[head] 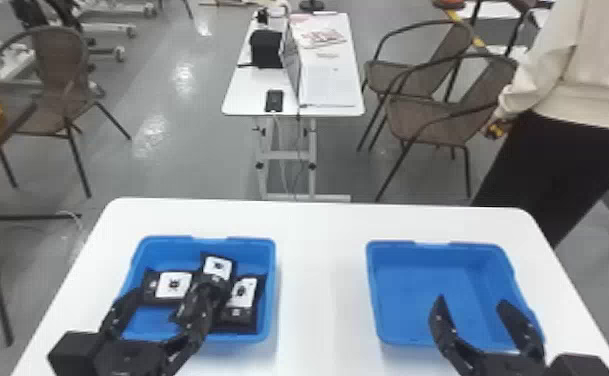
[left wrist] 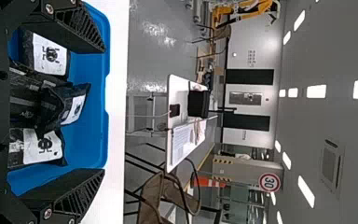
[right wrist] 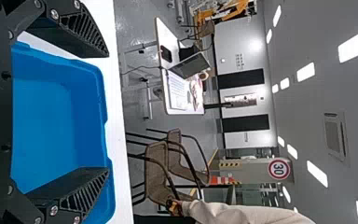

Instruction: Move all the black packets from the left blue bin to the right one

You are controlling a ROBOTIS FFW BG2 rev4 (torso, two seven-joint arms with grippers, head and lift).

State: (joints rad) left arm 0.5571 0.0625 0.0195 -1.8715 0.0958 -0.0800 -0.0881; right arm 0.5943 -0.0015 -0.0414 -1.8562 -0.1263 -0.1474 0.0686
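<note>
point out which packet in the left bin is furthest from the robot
The middle packet: it reaches furthest forward, and its white label sits between those of the left packet and the right packet.

Two blue bins sit on the white tabletop (head: 323,285): one left bin (head: 260,252) toward its left edge, one right bin (head: 418,295) toward its right edge. The left bin holds at least four black packets: three with white labels up, (head: 175,286) being one, and at least one dark-faced packet (left wrist: 25,95) among them (they overlap, so I can't swear to the full total). Beyond the tabletop's far edge stands one smaller white table (head: 248,95); three brown chairs (head: 418,117) show, one past the far left corner, two past the far right.
</note>
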